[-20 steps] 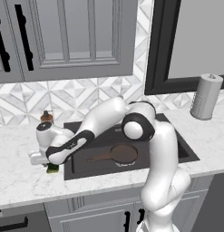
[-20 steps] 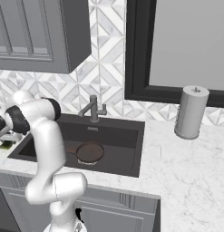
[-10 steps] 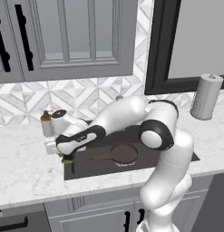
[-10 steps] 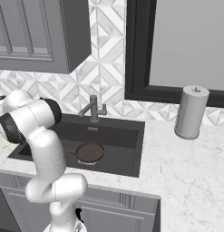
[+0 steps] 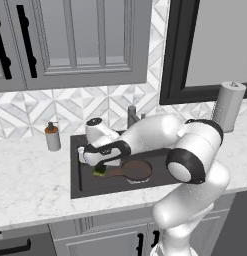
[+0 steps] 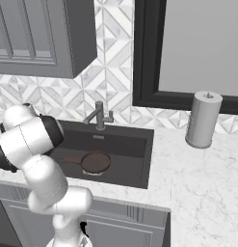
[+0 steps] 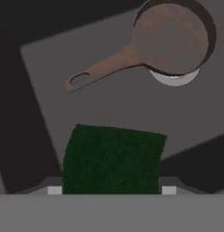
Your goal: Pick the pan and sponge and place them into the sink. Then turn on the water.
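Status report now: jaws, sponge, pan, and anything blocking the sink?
Gripper shut on sponge, above the sink. Pan in the basin, over the drain. Nothing blocking.

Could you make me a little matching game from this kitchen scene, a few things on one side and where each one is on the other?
Things:
1. round dark brown frying pan
2. small green-faced sponge
3. white paper towel roll
4. small soap bottle

Places:
A. on the counter right of the sink
B. on the sink floor, over the drain
C. on the counter left of the sink
D. between the gripper's fingers

Pairs: 1-B, 2-D, 3-A, 4-C

Kitchen: sink, faucet, cabinets
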